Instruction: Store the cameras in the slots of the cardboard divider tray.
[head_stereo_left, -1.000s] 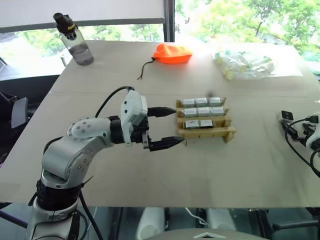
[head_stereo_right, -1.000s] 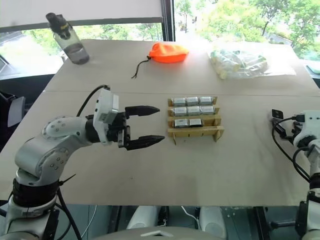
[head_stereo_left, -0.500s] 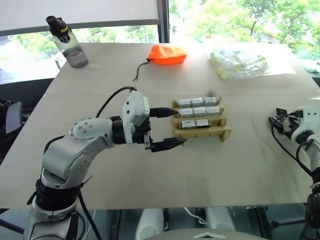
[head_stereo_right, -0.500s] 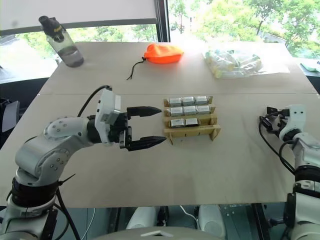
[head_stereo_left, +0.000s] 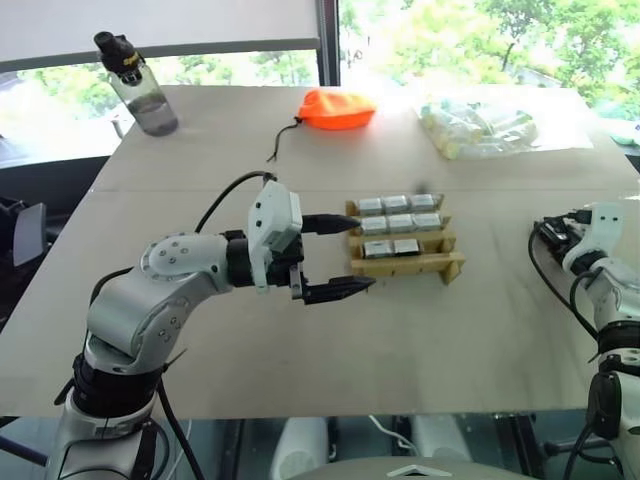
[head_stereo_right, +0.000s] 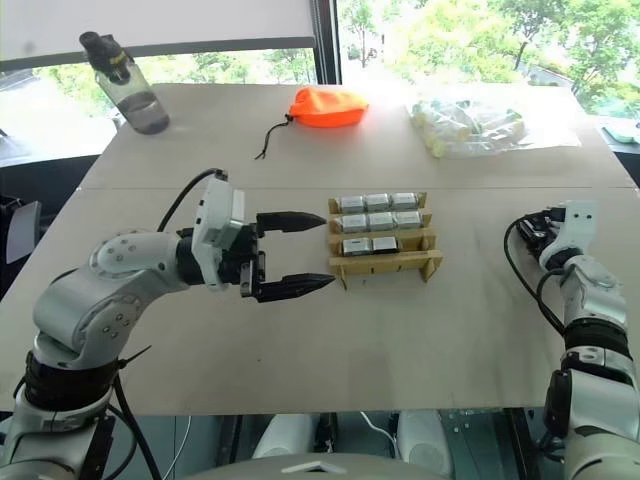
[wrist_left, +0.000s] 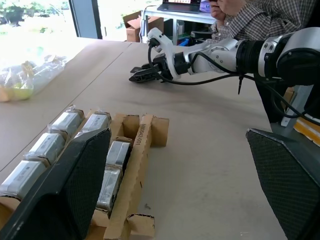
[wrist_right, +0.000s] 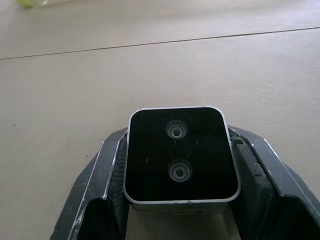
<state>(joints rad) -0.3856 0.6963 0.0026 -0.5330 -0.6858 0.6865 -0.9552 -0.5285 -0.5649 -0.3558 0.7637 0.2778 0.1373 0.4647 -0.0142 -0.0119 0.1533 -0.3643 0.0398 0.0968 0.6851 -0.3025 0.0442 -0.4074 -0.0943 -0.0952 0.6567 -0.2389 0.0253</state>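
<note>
Right gripper (wrist_right: 176, 200) pinching a camera (wrist_right: 179, 152); left gripper (head_stereo_right: 300, 252) spread beside the cardboard divider tray (head_stereo_right: 385, 266).

The right fingers (wrist_right: 97, 185) are clamping the camera's sides, its black lens face looking out over bare tan table (head_stereo_left: 300, 340) at the scene's three o'clock. The left gripper is hovering with jaws wide at the tray's nine o'clock, one fingertip (head_stereo_left: 340, 223) right at its edge. The tray is sitting mid-table, eight wrapped cameras (head_stereo_left: 398, 222) filling it, the front-row slot at its three o'clock end standing empty. At twelve o'clock an orange pouch (head_stereo_left: 338, 108) is lying, a clear bag (head_stereo_left: 480, 127) at one o'clock, a water bottle (head_stereo_left: 138, 83) at eleven. Windows with sunlit trees (head_stereo_left: 480, 40) are backing the table; a person's hand (wrist_left: 230, 6) is showing behind the right arm.
</note>
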